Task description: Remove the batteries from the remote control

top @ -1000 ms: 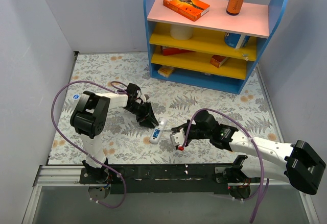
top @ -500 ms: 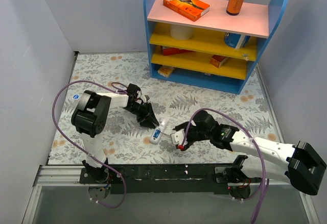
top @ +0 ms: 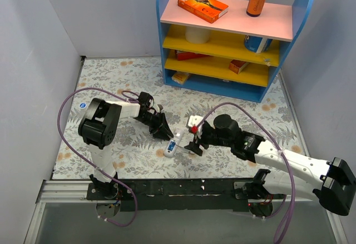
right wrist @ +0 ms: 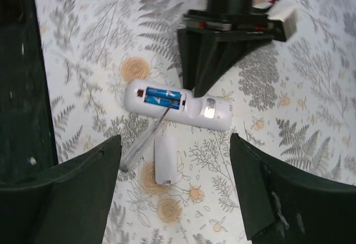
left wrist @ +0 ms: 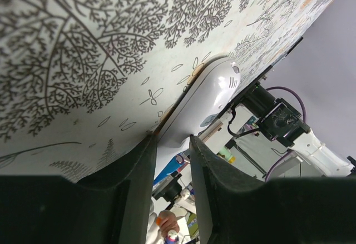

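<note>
White plastic on a floral bench (top: pixel 111 77): from the top view, the remote control (top: pixel 172 145) lies between your two arms, its long axis running near to far with a slight lean rightward. The left pincer (top: pixel 164 133) bears on its far part. The right pincer (top: pixel 193 137) hangs just to the remote's right, that arm stretched low across the bench.

In the left wrist view, the remote runs away from the dark fingers (left wrist: pixel 136 183), which clamp narrowly near its middle.

In the right wrist view, the remote lies crosswise beneath you, with the batteries (right wrist: pixel 163 94) blue in the open slot at its left end, beside the left pincer's grip. A thin metal rod (right wrist: pixel 146 139) slants from the slot toward the lower left, and the cover (right wrist: pixel 165 165) lies just beside the remote. Your right pincer is spread wide and holds nothing. It looks the better placed to reach the slot.
</note>
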Motion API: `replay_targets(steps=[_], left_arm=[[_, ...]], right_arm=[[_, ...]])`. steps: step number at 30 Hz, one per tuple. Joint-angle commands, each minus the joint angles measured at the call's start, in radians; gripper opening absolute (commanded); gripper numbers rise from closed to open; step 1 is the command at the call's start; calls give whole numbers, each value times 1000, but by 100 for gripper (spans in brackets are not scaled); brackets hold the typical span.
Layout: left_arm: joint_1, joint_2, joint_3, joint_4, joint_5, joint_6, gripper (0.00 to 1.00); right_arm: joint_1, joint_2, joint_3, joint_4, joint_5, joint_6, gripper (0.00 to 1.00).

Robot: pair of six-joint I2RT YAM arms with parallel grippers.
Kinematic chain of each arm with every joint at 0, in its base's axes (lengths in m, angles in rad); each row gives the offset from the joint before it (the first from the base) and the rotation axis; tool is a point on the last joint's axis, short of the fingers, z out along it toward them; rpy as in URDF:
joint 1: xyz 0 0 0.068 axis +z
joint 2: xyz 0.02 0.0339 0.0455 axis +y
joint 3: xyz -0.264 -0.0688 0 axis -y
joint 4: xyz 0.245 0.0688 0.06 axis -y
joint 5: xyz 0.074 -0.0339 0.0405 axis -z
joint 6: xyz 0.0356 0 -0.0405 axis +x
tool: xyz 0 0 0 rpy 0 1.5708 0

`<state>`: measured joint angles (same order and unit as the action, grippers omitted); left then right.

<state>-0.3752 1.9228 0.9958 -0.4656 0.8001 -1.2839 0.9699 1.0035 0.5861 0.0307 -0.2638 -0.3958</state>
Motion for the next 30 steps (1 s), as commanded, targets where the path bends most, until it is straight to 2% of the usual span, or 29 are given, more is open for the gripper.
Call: replay_targets(steps=[1, 5, 8, 11, 13, 17, 24, 30], left_arm=[[-22, 65, -55, 2, -231, 41, 31], [-22, 65, -65, 7, -229, 46, 31], [-22, 68, -66, 10, -223, 46, 31], [-22, 67, -63, 12, -222, 46, 31], [-22, 65, -65, 12, -223, 46, 31], [-21, 67, -63, 12, -225, 46, 31], [-22, 67, -63, 8, -228, 49, 31], [-22, 65, -60, 5, -229, 51, 30]], right_arm=[[1, 9, 89, 14, 248, 656, 84], [15, -6, 72, 3, 284, 882, 86], [49, -51, 28, 18, 379, 1001, 86], [59, -63, -8, 24, 446, 1092, 80], [59, -51, -37, 38, 445, 1123, 75], [87, 47, -23, 52, 408, 1152, 71], [168, 141, 37, -14, 532, 1198, 70], [200, 176, 55, -71, 586, 1241, 64]])
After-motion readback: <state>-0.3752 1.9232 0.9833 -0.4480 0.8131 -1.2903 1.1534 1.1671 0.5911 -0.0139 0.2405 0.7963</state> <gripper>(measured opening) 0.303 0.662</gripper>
